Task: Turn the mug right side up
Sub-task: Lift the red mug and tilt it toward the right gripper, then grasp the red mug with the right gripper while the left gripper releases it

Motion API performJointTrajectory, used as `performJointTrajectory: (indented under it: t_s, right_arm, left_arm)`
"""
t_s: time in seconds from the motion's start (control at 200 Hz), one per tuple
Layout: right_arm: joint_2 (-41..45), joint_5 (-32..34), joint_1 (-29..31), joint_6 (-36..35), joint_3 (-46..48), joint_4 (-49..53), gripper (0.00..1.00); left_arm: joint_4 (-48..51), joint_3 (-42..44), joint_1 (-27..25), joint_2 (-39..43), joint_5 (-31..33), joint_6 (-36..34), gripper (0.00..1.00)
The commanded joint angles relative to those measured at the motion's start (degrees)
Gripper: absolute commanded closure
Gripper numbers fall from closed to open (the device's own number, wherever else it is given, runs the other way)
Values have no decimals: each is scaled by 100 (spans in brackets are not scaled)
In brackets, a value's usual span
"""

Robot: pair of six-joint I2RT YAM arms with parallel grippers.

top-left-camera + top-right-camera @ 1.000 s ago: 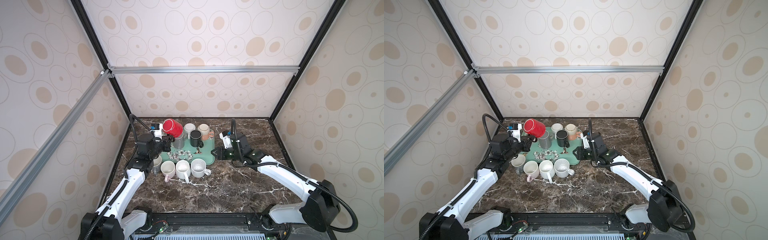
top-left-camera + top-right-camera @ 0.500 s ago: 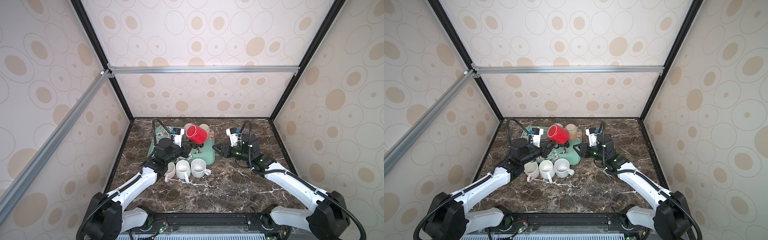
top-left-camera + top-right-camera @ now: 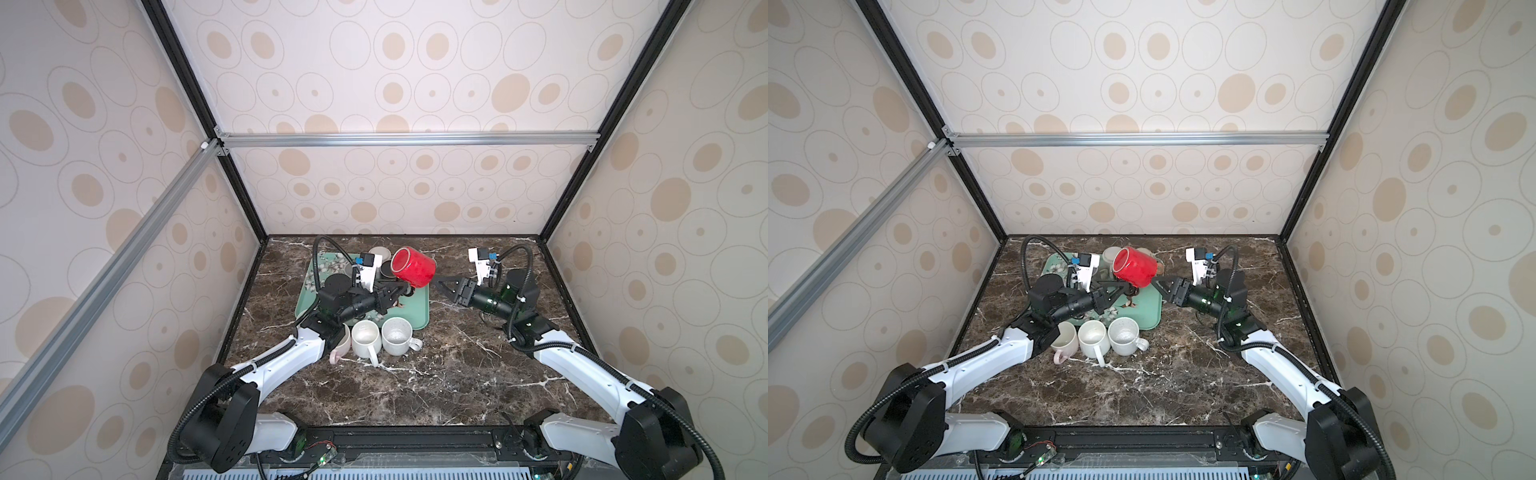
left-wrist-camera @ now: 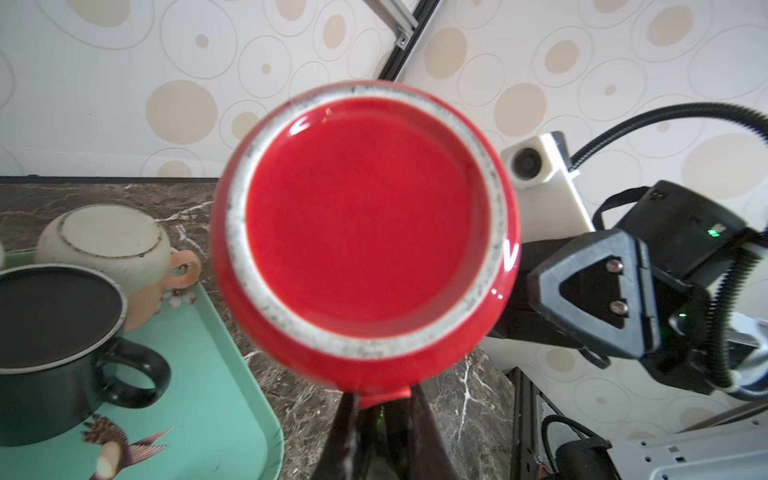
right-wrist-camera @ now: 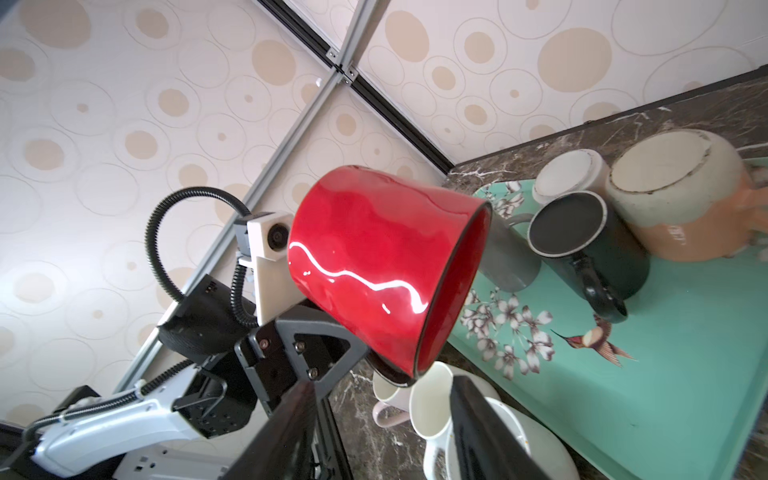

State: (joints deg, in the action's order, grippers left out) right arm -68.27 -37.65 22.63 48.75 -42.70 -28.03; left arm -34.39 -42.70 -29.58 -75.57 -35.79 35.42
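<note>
The red mug point(image 3: 413, 267) point(image 3: 1136, 266) hangs in the air over the right part of the green tray point(image 3: 419, 318), tipped on its side. Its unglazed base ring faces the left wrist camera point(image 4: 365, 224), and its mouth points the other way and slightly down point(image 5: 386, 266). My left gripper point(image 3: 401, 289) point(image 4: 382, 401) is shut on the mug's handle from below. My right gripper point(image 3: 438, 284) point(image 5: 382, 382) stands open just right of the mug, touching nothing.
Upside-down mugs stand at the back of the tray: black point(image 5: 582, 237), beige and orange point(image 5: 681, 191), white point(image 5: 569, 178), grey point(image 5: 507, 257). Upright white mugs point(image 3: 365, 337) point(image 3: 397, 336) and a pink one point(image 3: 340, 345) sit on the marble in front of the tray.
The left gripper has carried the red mug rightward from the tray's back left to its right side. The right gripper has risen slightly and its jaws have spread wider.
</note>
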Motion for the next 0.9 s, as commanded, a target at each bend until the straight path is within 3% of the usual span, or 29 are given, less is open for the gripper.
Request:
performJointTrajectory:
  t_s: [0.0,0.345,0.575,0.73,0.895]
  right_arm:
    - [-113,-330,-48,497,93,-859,42]
    - [-319,-705,-49,872,1,-1555,40]
    - [-914,-822,-48,2243,-102,-3313,40]
    - [-1337,-880,-50,2872,-164,-4239,49]
    - [-1512,-953,-48,3012,-180,-4527,70]
  left_arm:
    - [-933,-390,-21,70,-420,182,100]
    - [-1378,-342,-68,-145,-956,528,100]
    - [-1993,-212,-82,-347,-1220,963,100]
    - [-2146,-191,-91,-437,-1328,1080,100]
    - [-2188,-147,-91,-490,-1391,1114,100]
